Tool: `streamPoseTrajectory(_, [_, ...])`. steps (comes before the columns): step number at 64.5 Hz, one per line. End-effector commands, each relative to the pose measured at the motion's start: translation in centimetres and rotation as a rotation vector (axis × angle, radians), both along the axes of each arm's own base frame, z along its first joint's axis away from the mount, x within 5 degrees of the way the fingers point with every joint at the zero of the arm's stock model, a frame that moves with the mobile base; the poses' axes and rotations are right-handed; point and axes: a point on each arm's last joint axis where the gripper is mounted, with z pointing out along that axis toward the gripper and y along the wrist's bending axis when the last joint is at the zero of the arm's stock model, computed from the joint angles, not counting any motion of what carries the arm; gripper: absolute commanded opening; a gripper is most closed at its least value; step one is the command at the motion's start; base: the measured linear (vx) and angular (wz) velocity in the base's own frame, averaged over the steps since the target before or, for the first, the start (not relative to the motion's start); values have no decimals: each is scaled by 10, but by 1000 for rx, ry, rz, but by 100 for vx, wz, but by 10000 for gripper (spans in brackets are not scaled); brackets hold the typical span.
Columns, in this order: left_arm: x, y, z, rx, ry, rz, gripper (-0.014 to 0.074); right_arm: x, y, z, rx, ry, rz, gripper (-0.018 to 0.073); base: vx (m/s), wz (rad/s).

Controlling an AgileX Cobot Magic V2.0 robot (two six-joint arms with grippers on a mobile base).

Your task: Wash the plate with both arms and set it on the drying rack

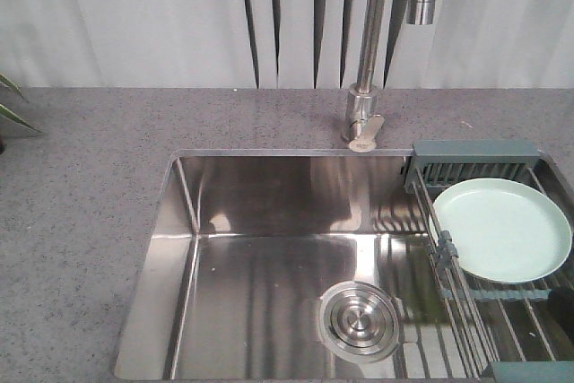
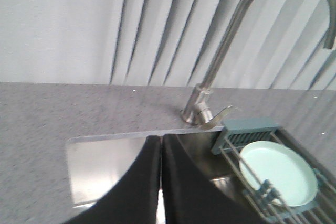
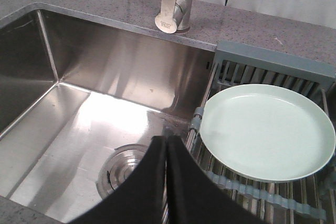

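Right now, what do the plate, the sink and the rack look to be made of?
Plate: matte mint plastic or melamine, no glare. Sink: brushed stainless steel, streaky reflections. Drying rack: thin steel wires with grey-blue, likely plastic, slotted ends.

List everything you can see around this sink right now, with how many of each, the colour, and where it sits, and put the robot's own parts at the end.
Round pale mint-green plate: one, lying flat on the drying rack, right of the basin.
Steel-wire drying rack with grey-blue plastic end pieces: one, spanning the sink's right side.
Shiny stainless steel sink basin: one, set into the counter.
Round steel drain cover: one, silver, on the basin floor toward the right.
Curved steel faucet: one, silver, behind the basin.
Speckled grey countertop: one, surrounding the sink.
Green plant leaves: a few, at the far left edge.
Left gripper: black, shut, above the sink.
Right gripper: black, shut, at the right edge of the drying rack.
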Motion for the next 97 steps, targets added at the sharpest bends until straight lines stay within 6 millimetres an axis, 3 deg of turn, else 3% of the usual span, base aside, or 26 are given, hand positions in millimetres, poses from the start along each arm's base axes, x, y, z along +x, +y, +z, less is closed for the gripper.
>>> streamPoseTrajectory(1, [39, -9, 25, -114, 18, -83, -7, 3, -2, 12, 20, -61, -35, -4, 0, 0])
streamPoseTrajectory(11, [115, -39, 31, -266, 189, -408, -7, 3, -2, 12, 20, -61, -35, -4, 0, 0])
streamPoseTrajectory(18, [167, -72, 10, -348, 334, -666, -7, 3, -2, 12, 21, -60, -35, -4, 0, 0])
streamPoseTrajectory(25, [208, -113, -15, -425, 457, -851, -7, 3, -2, 12, 20, -60, -35, -4, 0, 0])
streamPoseTrajectory(41, [266, -211, -63, -490, 645, -990, -7, 3, -2, 12, 17, -59, -35, -4, 0, 0])
streamPoseTrajectory(52, [287, -254, -78, -473, 700, -976, -7, 3, -2, 12, 17, -59, -35, -4, 0, 0])
streamPoseTrajectory(63, [302, -273, -87, -439, 754, -862, -7, 3, -2, 12, 19, -58, -36, -4, 0, 0])
streamPoseTrajectory(74, [316, -275, -103, -472, 782, -751, -7, 3, -2, 12, 20, -58, -36, -4, 0, 0])
streamPoseTrajectory(97, [334, -270, -101, -536, 701, -595, -7, 3, -2, 12, 23, -59, -36, -4, 0, 0])
